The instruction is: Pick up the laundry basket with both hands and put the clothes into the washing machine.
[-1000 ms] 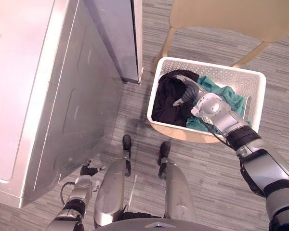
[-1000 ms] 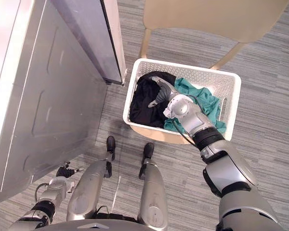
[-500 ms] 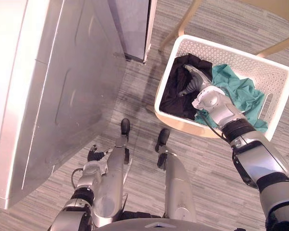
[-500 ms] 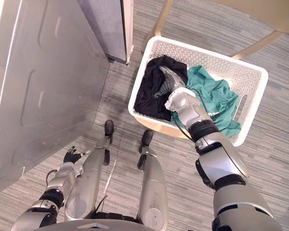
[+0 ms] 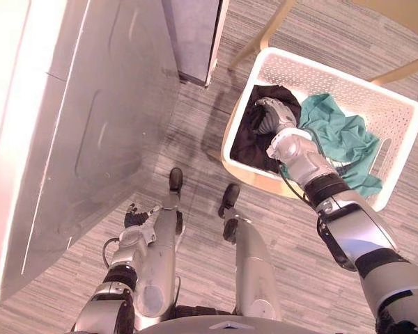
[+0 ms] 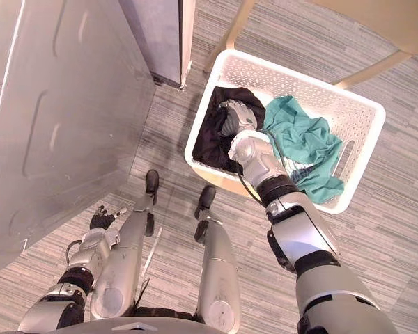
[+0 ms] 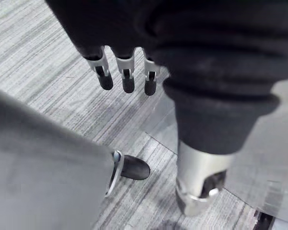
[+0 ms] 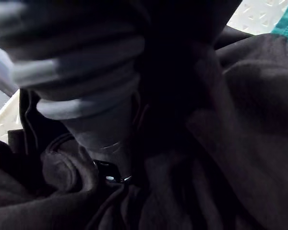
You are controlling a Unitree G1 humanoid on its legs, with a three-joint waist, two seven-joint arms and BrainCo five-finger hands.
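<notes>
Right hand (image 5: 267, 117) sits on the black garment (image 5: 245, 142) at the basket's (image 5: 376, 104) left edge — fingers curled into the cloth, teal garment (image 5: 338, 136) just beside. Left hand (image 7: 127, 72) hangs low over the floor (image 7: 48, 67) — fingers straight.

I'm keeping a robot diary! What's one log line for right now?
right robot hand: on black garment in white basket | left robot hand: open, empty, hanging low | teal garment: in basket

readable text: none I can make out | washing machine (image 5: 90, 118), 10 o'clock: no legible marking | laundry basket (image 5: 334, 76), 2 o'clock: no legible print
</notes>
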